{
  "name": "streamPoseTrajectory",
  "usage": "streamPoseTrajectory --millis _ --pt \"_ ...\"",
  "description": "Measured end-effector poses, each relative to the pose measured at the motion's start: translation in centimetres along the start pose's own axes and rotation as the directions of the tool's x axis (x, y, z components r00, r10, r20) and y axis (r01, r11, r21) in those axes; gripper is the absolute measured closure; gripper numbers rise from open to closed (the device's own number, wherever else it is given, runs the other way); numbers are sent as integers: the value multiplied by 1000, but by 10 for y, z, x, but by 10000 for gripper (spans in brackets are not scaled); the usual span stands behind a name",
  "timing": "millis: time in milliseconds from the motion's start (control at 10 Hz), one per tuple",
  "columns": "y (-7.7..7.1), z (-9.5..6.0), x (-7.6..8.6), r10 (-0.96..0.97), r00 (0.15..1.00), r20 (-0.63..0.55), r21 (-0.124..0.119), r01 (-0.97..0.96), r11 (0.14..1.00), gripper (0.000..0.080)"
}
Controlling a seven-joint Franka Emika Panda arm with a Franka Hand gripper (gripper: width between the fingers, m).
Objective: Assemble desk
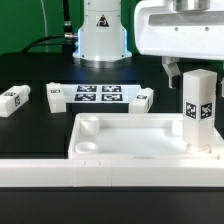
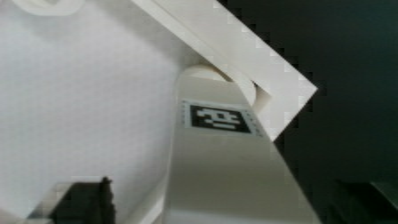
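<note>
The white rimmed tabletop (image 1: 130,140) lies upside-down-like in the middle of the black table, with round sockets in its corners. One white square leg (image 1: 200,112) with a black-and-white tag stands upright in the corner socket at the exterior view's right. My gripper (image 1: 195,72) hangs over the top of that leg, with a dark finger (image 1: 170,73) beside it. In the wrist view the leg (image 2: 222,150) runs down to the tabletop (image 2: 89,100), and the gripper (image 2: 222,205) straddles it with its fingers (image 2: 80,202) standing clear of the leg's sides, open.
Three loose tagged legs lie behind the tabletop: one at the far left (image 1: 12,100), one (image 1: 55,95) left of the marker board (image 1: 98,95), one (image 1: 143,98) right of it. A long white bar (image 1: 100,172) spans the foreground. The robot base (image 1: 103,35) stands at the back.
</note>
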State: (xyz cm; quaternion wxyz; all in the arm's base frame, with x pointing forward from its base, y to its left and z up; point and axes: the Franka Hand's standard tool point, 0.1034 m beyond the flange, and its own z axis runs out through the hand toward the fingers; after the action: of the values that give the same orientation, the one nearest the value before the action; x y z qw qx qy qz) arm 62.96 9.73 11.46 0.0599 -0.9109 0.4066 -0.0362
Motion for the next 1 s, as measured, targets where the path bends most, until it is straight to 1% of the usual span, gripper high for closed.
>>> streamPoseTrajectory --millis 100,300,500,600,700,800,900,1000 --pt "-2 0 -3 -142 990 1 -2 142 990 157" --pt "-3 2 -5 -371 929 5 -2 371 929 151" --pt "-3 1 -4 -511 860 3 0 511 860 150" --pt "-3 2 -4 -587 810 3 0 587 810 150" --pt "-3 2 -5 -628 779 4 -1 628 779 150" --pt "-3 3 -6 -699 715 3 -9 699 715 150" --pt "-3 3 -6 -757 653 5 -10 757 653 150" --pt "-1 3 -3 -821 571 6 -9 821 571 150"
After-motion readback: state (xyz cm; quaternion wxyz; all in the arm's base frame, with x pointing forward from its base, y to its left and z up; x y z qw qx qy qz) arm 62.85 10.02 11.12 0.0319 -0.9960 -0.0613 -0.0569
